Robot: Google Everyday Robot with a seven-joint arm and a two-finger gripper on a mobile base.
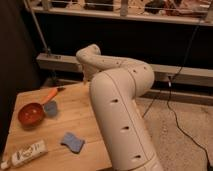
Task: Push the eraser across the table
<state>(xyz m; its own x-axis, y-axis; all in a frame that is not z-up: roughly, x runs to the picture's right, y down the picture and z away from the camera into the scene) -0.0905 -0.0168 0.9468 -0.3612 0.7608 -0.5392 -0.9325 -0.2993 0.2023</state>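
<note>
Gripper: partly in view. One fingertip shows at the worktop's rear edge, the rest is hidden behind the arm (120,115), so can't tell if spread or pressed together.
Arm: big white link fills the mid-frame. It rises from bottom centre, bends at 1 joint up top and turns back toward the left-rear. It covers the right part of the worktop (75,117).
Eraser: not visible anywhere on the bare wood. Prob. behind the arm or off frame, can't say which.
Worktop: light jointed planks; 5 things on the left half.
Bowl (30,114): red, upright, near the left edge.
Orange-handled tool (50,94): lies just behind the bowl, dark tip pointing to the rear.
Small grey-blue piece (50,108): touching or just beside the bowl's right rim; too unclear to name.
Blue sponge (73,142): wavy edge, flat, near the front, apart from the bowl.
White tube (27,154): lies flat at the front-left corner, dark print on it.
Handling (judged, not seen): an eraser should be light, stiff enough to shove and not fragile. A rubbery base may drag on wood and make it pivot.
Contact pt: no grasp needed. Put the jaws low against 1 side face, at mid-width, so it slides straight.
Risk: with the eraser unseen, a push could catch the sponge or tube instead.
</note>
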